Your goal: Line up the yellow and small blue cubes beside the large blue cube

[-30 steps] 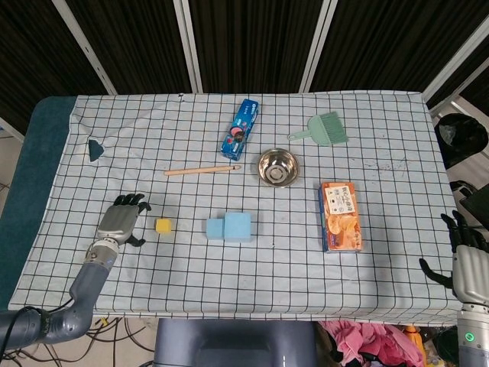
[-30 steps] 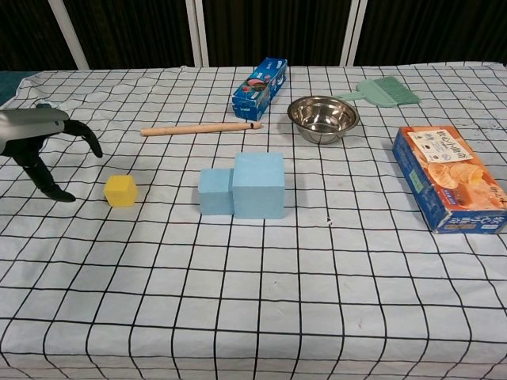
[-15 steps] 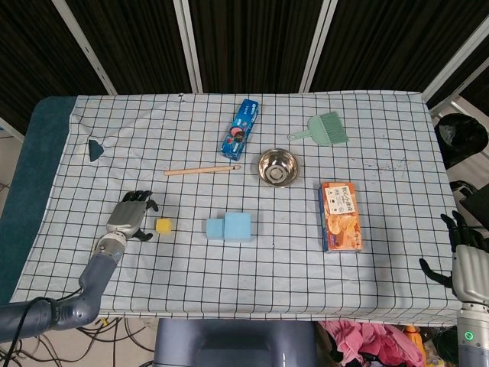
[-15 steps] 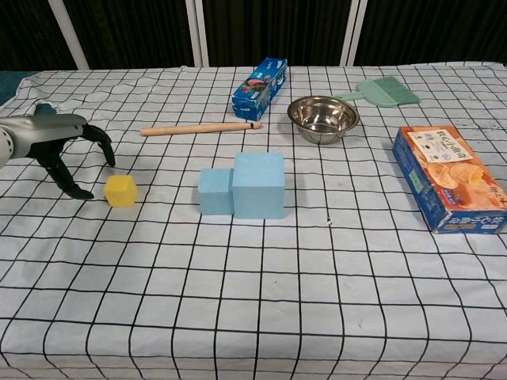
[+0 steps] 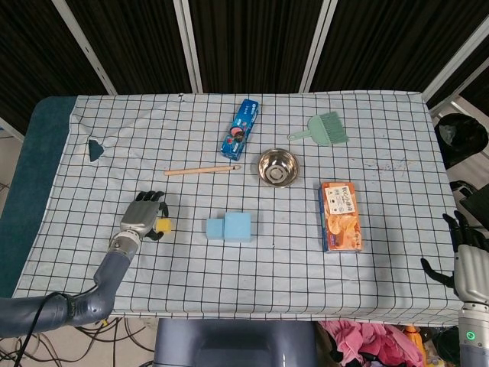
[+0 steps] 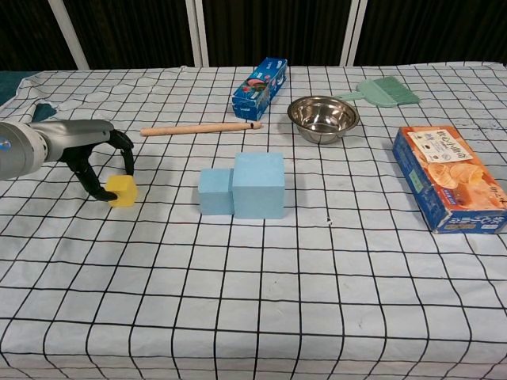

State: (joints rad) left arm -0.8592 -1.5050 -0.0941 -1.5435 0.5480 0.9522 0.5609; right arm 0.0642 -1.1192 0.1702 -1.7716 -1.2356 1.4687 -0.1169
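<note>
The yellow cube (image 5: 164, 225) (image 6: 124, 191) sits on the checked cloth, left of the two blue cubes. My left hand (image 5: 144, 216) (image 6: 95, 150) arches over it: the thumb touches its left side and the fingers curve above and behind it, not closed on it. The small blue cube (image 5: 215, 228) (image 6: 214, 191) stands flush against the left face of the large blue cube (image 5: 238, 226) (image 6: 258, 185). My right hand (image 5: 466, 252) hangs off the table's right edge with its fingers spread and nothing in it.
Behind the cubes lie a wooden stick (image 5: 202, 170), a steel bowl (image 5: 276, 167), a blue box (image 5: 240, 128) and a green brush (image 5: 327, 128). An orange snack box (image 5: 341, 216) lies to the right of the cubes.
My left hand has moved right across the cloth until it reached the yellow cube and arched over it. The cubes have not moved. The right hand is still.
</note>
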